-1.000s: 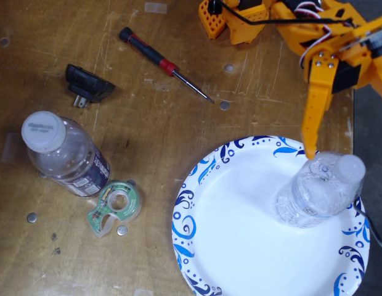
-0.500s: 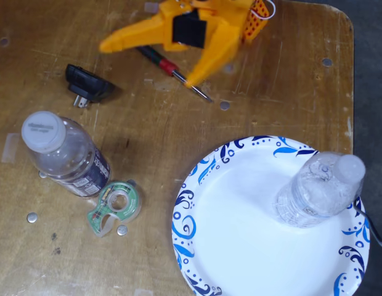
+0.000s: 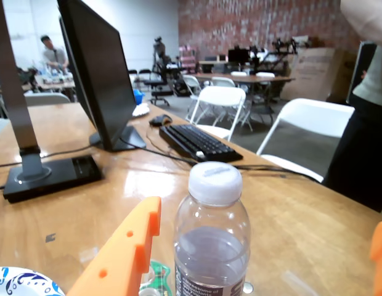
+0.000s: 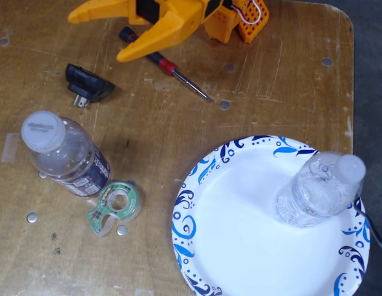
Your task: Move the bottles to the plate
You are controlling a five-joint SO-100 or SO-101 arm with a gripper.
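Observation:
The wider bottle (image 4: 61, 154) with the dark label stands on the table at the left in the fixed view. The slim bottle (image 4: 317, 191) stands on the right side of the plate (image 4: 186, 206), free of the gripper. My orange gripper (image 4: 95, 37) is at the top of the table, open, its fingers pointing left and well apart from both bottles. In the wrist view the wider bottle (image 3: 212, 240) stands ahead between the open gripper's (image 3: 265, 234) spread fingers (image 3: 123, 253), at some distance. A piece of the plate rim (image 3: 18, 283) shows at the lower left.
A red-and-black screwdriver (image 4: 163, 61) lies just under the gripper, with a black plug adapter (image 4: 86, 83) to its left. A green tape dispenser (image 4: 115, 206) sits right beside the wider bottle, also in the wrist view (image 3: 155, 277). The table edge runs down the right.
The arm has left the slim bottle on the plate and swung across the top of the table to the left. Over the last half second the open gripper moved further left.

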